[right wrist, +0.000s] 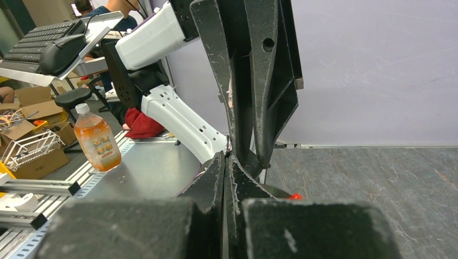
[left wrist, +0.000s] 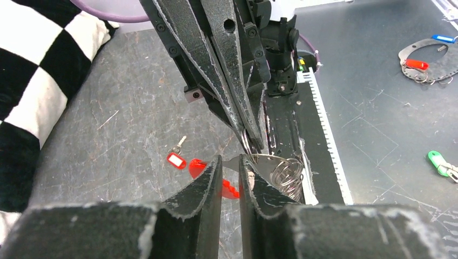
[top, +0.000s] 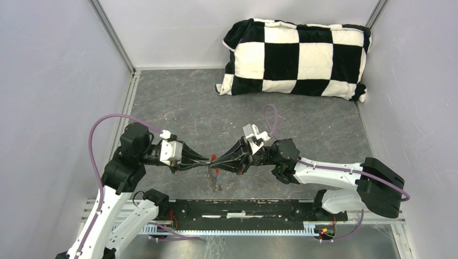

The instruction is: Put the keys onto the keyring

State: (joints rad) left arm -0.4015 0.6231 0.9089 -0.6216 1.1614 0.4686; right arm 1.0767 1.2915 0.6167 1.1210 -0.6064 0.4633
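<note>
My two grippers meet tip to tip above the front middle of the table. The right gripper (top: 217, 162) (left wrist: 249, 144) (right wrist: 227, 156) is shut on the thin silver rings (left wrist: 286, 175) of the keyring (top: 214, 174), which dangles below with its red fob (left wrist: 197, 167). The left gripper (top: 208, 163) (left wrist: 230, 160) faces it, jaws a narrow gap apart, with a flat silver metal end lying across the gap at the tips. A key with a red rectangular head (left wrist: 176, 160) lies on the table beyond, free of both grippers.
A black-and-white checkered pillow (top: 294, 56) lies at the back right. Off the table's front edge, on a metal plate, lie other rings with red (left wrist: 417, 65), blue (left wrist: 443, 39) and green (left wrist: 442, 163) tags. A bottle (right wrist: 97, 137) stands outside the cell.
</note>
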